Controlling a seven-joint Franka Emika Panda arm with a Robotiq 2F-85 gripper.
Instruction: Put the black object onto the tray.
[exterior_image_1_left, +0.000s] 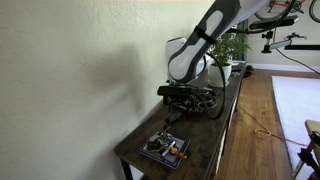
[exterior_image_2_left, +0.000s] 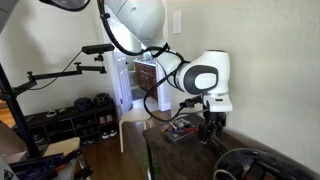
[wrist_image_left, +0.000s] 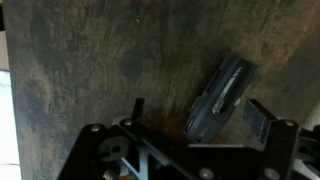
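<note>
A long dark wooden table (exterior_image_1_left: 195, 125) stands against a cream wall (exterior_image_1_left: 70, 60), with a wood floor (exterior_image_1_left: 255, 120) beside it and a potted plant (exterior_image_1_left: 235, 45) at its far end. We see the white arm (exterior_image_1_left: 205, 40) bending down over the middle of the table, with its gripper (wrist_image_left: 200, 115) low above the wood. In the wrist view the jaws are spread wide and grasp nothing; one finger (wrist_image_left: 138, 108) shows on the left, the other on the right. The black object (wrist_image_left: 220, 97) lies flat on the bare table between them, slanted with its upper end leaning right. It sits nearer the right finger, and we cannot tell whether it touches that finger. In an exterior view the round tray (exterior_image_2_left: 240, 153) lies at the near right of the table, apart from the gripper. A square tray (exterior_image_1_left: 165, 148) holding an orange item (exterior_image_1_left: 176, 152) rests at the table's near end. Across the room we make out a shoe rack (exterior_image_2_left: 70, 118) and a doorway (exterior_image_2_left: 130, 80).
</note>
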